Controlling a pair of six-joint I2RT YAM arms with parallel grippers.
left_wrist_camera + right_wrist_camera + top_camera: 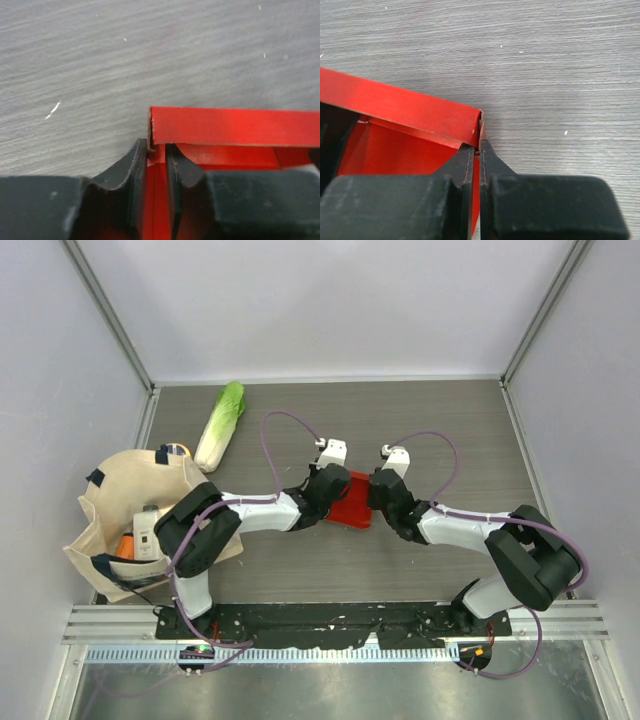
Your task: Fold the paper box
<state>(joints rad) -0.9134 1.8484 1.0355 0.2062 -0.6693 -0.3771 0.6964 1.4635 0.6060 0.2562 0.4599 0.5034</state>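
The paper box (350, 502) is bright red card lying mid-table between both arms, its walls folded up. My left gripper (335, 496) straddles the box's left wall at a corner. In the left wrist view the paper box (235, 126) rises just ahead of the left gripper (156, 150), whose fingers stand slightly apart with red card in the narrow gap. My right gripper (376, 496) is at the opposite side. In the right wrist view the right gripper (480, 148) is pinched shut on the right wall of the paper box (410, 107) just below its corner.
A beige tote bag (130, 515) lies at the left with an orange item (125, 543) inside. A napa cabbage (220, 425) lies at the back left. Grey walls enclose the table on three sides.
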